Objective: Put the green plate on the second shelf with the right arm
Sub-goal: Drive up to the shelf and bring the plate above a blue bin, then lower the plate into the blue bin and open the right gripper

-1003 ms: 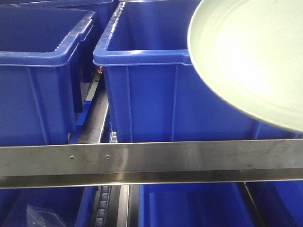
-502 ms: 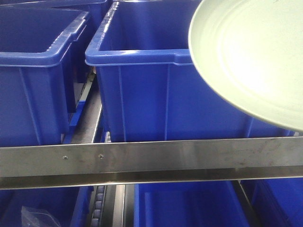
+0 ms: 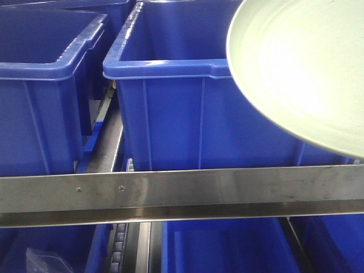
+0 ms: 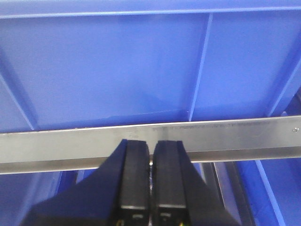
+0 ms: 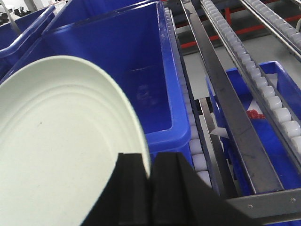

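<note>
A pale green plate (image 3: 301,74) hangs tilted in the upper right of the front view, its edge overlapping the near right corner of a large blue plastic bin (image 3: 187,102). The visible part of that bin's inside shows only bare blue walls. A second blue bin (image 3: 40,96) stands just to its left, apart from it by a narrow gap, and its visible interior also shows nothing but blue plastic. Both bins sit behind a horizontal steel rail (image 3: 182,193). Below the rail, another blue bin (image 3: 227,247) shows a bare blue inside, and a crumpled clear plastic bag (image 3: 48,260) lies at the lower left. In the right wrist view, the right gripper (image 5: 150,176) has its two black fingers pinched close together on the plate's rim (image 5: 141,141), holding the plate (image 5: 61,141) in front of the open blue bin (image 5: 141,70). Roller tracks (image 5: 244,66) run along the right side, and a lower blue bin (image 5: 263,103) there holds something small and red, too small to identify. In the left wrist view, the left gripper (image 4: 150,155) has its fingers pressed together with nothing between them, in front of a steel rail (image 4: 225,136) and a blue bin wall (image 4: 141,66).
</note>
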Robot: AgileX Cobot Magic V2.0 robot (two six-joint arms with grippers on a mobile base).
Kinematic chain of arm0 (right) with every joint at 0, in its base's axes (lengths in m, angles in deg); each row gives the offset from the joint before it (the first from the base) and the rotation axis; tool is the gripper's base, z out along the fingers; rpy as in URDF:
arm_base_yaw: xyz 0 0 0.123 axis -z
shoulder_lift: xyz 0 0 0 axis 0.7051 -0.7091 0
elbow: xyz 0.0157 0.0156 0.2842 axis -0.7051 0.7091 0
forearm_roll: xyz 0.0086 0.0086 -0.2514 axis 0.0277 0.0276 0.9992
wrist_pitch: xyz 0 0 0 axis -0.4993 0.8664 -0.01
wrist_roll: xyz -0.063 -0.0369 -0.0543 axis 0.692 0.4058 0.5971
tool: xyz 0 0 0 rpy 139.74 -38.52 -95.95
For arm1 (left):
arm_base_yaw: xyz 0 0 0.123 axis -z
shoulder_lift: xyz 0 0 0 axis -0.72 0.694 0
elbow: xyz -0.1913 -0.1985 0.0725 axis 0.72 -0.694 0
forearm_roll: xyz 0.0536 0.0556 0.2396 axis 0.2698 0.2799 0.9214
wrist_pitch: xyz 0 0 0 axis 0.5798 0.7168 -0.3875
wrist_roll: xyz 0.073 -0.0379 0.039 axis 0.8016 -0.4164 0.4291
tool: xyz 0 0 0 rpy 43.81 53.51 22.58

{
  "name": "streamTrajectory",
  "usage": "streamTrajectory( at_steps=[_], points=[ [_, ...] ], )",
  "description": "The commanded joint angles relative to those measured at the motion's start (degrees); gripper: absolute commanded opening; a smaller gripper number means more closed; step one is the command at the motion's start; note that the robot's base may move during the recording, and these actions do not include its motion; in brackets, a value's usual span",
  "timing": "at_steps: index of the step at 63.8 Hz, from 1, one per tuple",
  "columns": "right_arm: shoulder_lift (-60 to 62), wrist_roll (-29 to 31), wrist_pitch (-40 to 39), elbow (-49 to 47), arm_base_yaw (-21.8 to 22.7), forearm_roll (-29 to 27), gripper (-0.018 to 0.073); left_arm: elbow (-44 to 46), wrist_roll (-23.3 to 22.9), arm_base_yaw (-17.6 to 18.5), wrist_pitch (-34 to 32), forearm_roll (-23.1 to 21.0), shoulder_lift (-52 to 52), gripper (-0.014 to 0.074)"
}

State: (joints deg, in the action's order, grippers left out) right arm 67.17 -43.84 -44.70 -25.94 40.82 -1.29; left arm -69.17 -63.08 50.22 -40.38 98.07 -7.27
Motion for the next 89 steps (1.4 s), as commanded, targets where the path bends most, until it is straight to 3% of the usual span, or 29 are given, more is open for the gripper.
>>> streamTrajectory(
  at_steps=[1,28,52,67,89],
  points=[
    [-0.30,0.13,-6.14,-1.83,0.25,-0.34,0.0055,-2.40,-0.28,0.27,-3.50,0.05,-1.28,0.0125],
    [-7.00,0.08,-5.68,-6.65,0.25,-0.39,0.0055,-2.40,-0.28,0.27,-3.50,0.05,-1.28,0.0125],
    [-36.53,0.08,-5.69,-31.14,0.19,-0.39,0.0055,-2.40,-0.28,0.27,-3.50,0.05,-1.28,0.0125],
    [-53.12,0.08,-5.67,-46.93,-4.86,-0.39,0.0055,-2.40,-0.28,0.27,-3.50,0.05,-1.28,0.0125],
    [-68.09,0.08,-5.84,-57.95,-5.83,-0.39,0.0055,-2.40,-0.28,0.27,-3.50,0.05,-1.28,0.0125]
  ],
)
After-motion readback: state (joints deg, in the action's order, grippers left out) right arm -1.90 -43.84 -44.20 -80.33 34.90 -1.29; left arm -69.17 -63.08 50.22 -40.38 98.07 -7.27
